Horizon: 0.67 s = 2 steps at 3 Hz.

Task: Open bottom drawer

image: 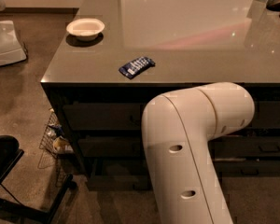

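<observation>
The cabinet's left stack shows three wide dark drawer fronts under the grey counter (177, 36). The bottom drawer (113, 181) is the low thin panel near the floor, and only its left part shows. Its handle shows faintly just left of my white arm (191, 143), which bends across the middle of the stack and reaches toward the right. My gripper is out of view, hidden beyond the arm's elbow near the drawer fronts.
A white bowl (85, 28) and a blue packet (136, 66) lie on the counter. A wire basket (53, 139) sits on the floor by the cabinet's left corner. A black chair base (9, 181) is at the lower left. The right-hand stack's drawers (266, 148) are at the right.
</observation>
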Each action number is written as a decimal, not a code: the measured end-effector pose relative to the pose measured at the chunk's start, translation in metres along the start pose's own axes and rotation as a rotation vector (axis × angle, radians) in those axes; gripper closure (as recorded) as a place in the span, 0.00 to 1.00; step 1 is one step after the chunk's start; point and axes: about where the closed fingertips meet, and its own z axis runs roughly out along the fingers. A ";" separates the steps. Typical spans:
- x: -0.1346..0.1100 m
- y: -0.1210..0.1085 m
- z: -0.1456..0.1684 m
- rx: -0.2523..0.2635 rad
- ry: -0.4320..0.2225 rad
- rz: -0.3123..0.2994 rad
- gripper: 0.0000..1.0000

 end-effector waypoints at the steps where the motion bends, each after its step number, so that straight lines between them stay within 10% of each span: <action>1: -0.002 -0.014 0.008 0.089 -0.029 0.022 0.53; 2: 0.018 -0.021 0.035 0.180 -0.029 0.055 0.76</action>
